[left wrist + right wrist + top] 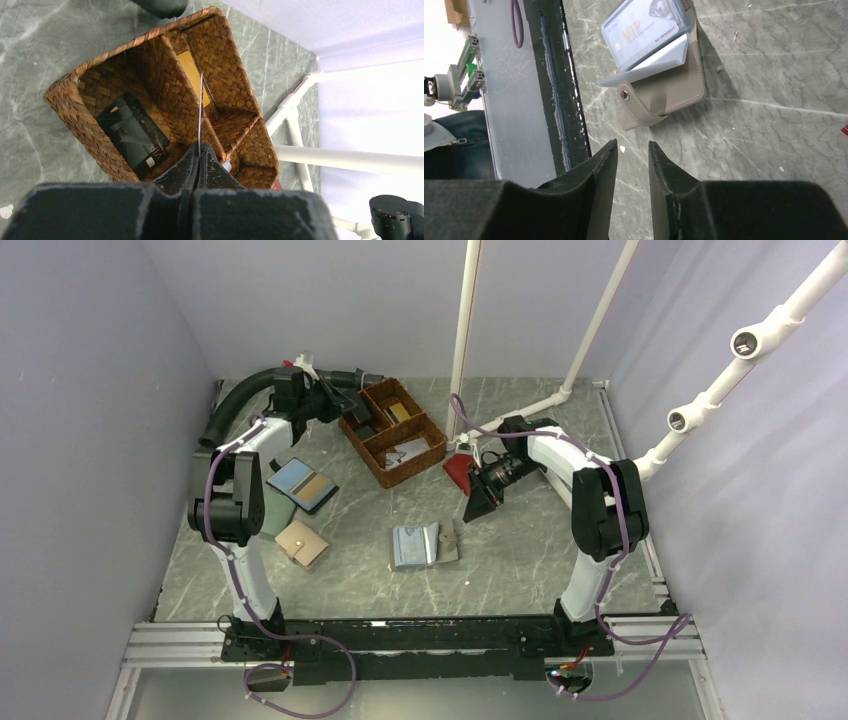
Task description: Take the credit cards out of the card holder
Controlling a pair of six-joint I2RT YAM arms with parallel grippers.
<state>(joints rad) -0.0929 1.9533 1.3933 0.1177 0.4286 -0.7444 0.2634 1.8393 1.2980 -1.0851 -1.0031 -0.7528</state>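
Your left claw (199, 152) is pinched together on a credit card (200, 112). You see the card edge-on, as a thin pale line running straight out from the fingertips. Below it sits the woven basket (65, 100), and the card's edge lines up over one of its dividers. In the left wrist view, a black card (132, 134) lies flat in the compartment left of the claw. A yellow card (190, 70) rests in the narrow compartment out past the tip of the held card.

Your right claw (629, 150) hangs over the desk (774, 75) with a narrow gap between its fingers and nothing in that gap. The card holder (674, 95) lies open on the desk just ahead of those fingertips, not touching them, with its taupe side down and light blue inside up. Its closing tab (636, 107), with a snap, points back toward the claw. A VIP card (644, 32) sits in a slot on the half farther from the claw.

From above, a red wallet (458, 472) lies just beside your right claw. A blue wallet with a tan panel (302, 483) and a tan wallet (302, 543) lie well apart from your left claw, back near its arm.
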